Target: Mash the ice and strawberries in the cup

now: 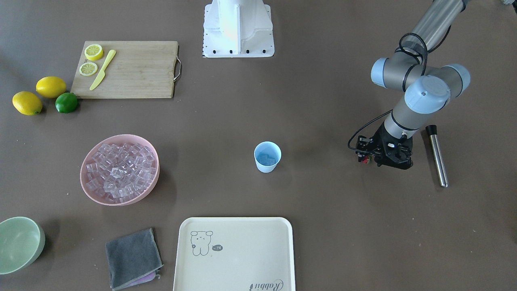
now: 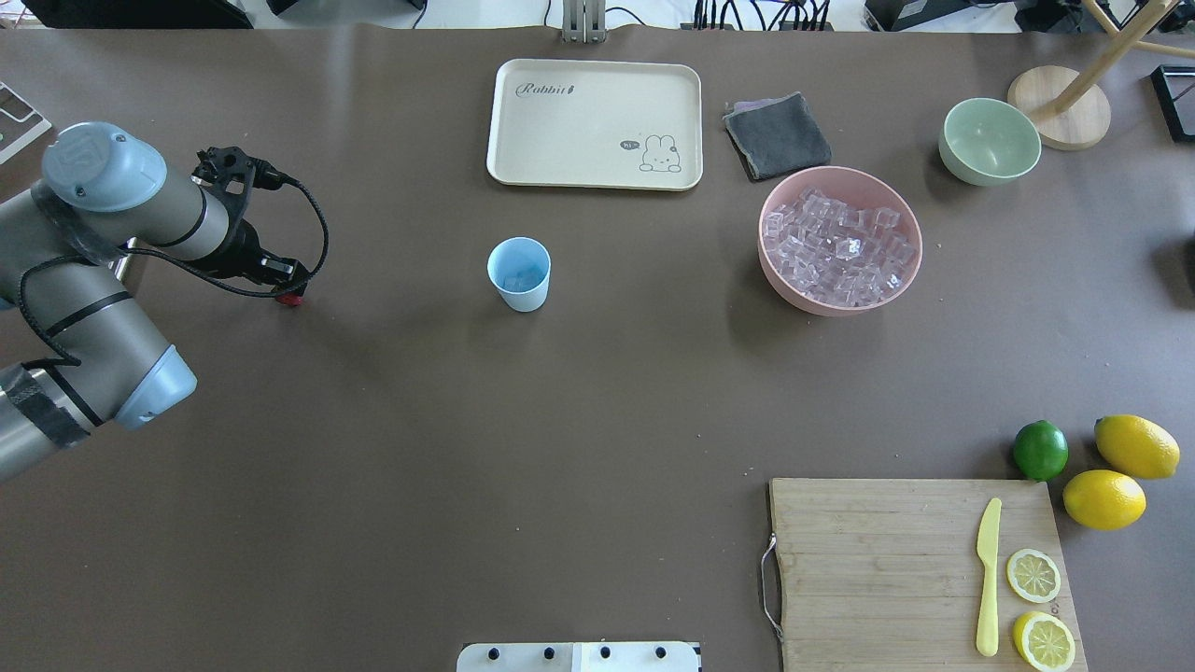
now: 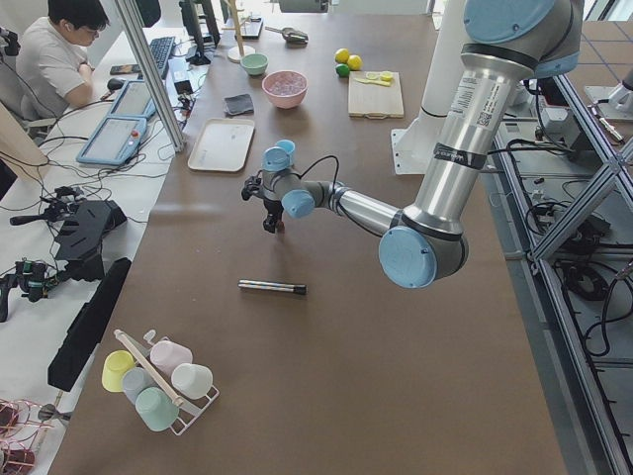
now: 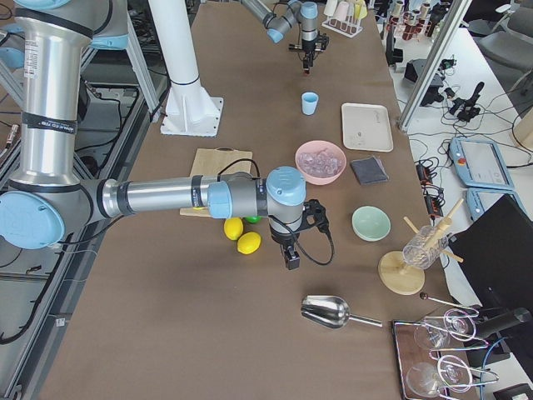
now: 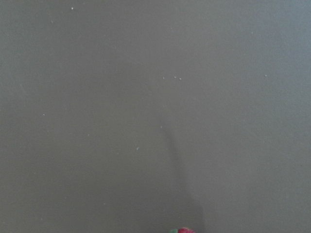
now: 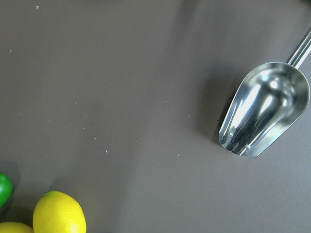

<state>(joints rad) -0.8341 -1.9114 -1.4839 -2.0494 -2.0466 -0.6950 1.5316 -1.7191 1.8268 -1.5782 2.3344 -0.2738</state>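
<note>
A steel rod with a black cap (image 1: 437, 155) lies on the brown table near the left gripper (image 2: 285, 289), on the side away from the cup. Seen from behind the robot, the far right holds a large pink bowl (image 2: 780, 271) heaped with clear ice cubes (image 2: 837, 247), a pale green bowl (image 2: 990, 140), a folded grey cloth (image 2: 777, 135) and a cream tray with a rabbit drawing (image 2: 579, 121). On the near right, a wooden cutting board (image 2: 878, 560) carries a yellow plastic knife (image 2: 988, 574) and two lemon halves (image 2: 1033, 576), with two whole lemons (image 2: 1104, 499) and a lime (image 2: 1040, 449) beside it.

A small light blue plastic cup (image 2: 519, 275) stands upright mid-table with a few cubes inside. The left gripper's fingers are closing on a small red strawberry (image 2: 292, 301), well to the cup's left, with brown tabletop between them. The right gripper (image 4: 292, 260) hangs near the lemons and a shiny metal scoop (image 6: 262, 109). I cannot tell how its jaws stand.
</note>
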